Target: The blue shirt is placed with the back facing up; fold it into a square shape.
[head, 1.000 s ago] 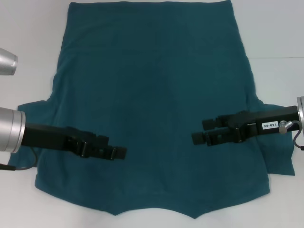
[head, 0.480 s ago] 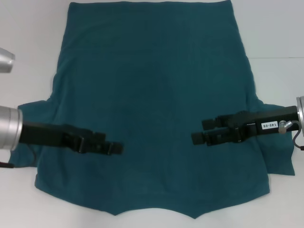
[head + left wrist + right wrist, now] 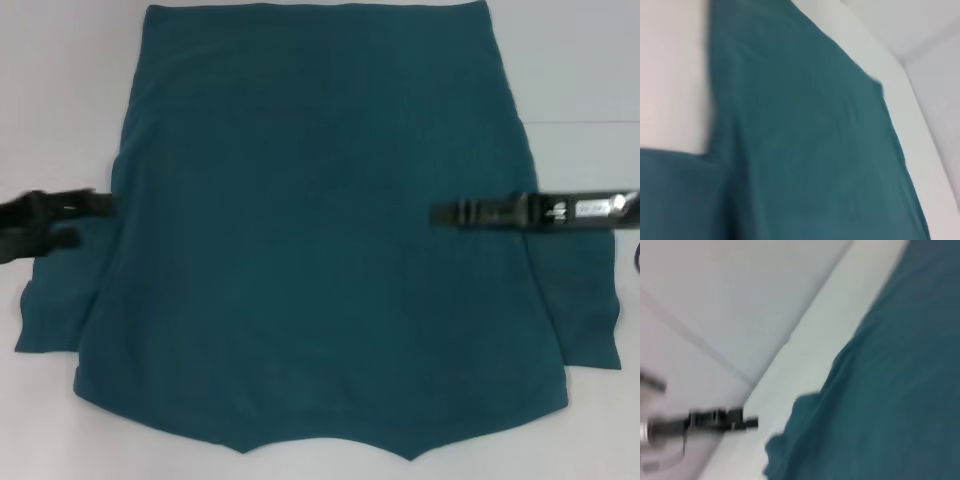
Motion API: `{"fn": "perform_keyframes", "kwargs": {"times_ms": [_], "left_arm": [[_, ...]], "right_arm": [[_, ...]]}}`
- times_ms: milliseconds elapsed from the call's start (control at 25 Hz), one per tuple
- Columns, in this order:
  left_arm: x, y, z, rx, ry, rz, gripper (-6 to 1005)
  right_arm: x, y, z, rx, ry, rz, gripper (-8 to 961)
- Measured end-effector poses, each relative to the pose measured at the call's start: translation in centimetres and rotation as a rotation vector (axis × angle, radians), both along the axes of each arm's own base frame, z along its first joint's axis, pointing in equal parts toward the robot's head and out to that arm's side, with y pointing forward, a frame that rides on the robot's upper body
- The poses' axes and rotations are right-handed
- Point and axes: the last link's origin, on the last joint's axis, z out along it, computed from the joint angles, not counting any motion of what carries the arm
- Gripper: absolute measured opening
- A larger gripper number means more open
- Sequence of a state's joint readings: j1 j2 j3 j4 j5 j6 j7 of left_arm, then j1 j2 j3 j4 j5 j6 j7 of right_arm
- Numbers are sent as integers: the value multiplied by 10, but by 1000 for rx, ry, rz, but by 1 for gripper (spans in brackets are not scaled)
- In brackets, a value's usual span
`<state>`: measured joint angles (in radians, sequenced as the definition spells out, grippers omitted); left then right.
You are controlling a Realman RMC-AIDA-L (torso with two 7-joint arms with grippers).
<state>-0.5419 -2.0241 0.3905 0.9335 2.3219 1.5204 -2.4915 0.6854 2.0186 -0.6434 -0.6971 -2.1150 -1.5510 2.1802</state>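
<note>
The blue shirt [image 3: 320, 240] lies flat, back up, on the white tabletop [image 3: 60, 100]. The left hand [image 3: 95, 205] hovers at its left edge, the right hand [image 3: 440, 213] above its right side; the left is open, but whether the right is spread, I cannot tell.

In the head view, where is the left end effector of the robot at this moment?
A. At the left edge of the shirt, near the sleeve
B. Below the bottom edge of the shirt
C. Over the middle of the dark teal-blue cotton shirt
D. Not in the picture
A: the left end effector sits at the left edge of the dark teal-blue cotton shirt, just above the spread left sleeve.
</note>
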Motion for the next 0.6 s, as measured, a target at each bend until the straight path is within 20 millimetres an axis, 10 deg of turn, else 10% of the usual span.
{"fn": "perform_keyframes", "kwargs": {"times_ms": [600], "left_arm": [[-56,-13,5,128,66,217,872]], "right_arm": [[14,18,28,50,114,-207,908]]}}
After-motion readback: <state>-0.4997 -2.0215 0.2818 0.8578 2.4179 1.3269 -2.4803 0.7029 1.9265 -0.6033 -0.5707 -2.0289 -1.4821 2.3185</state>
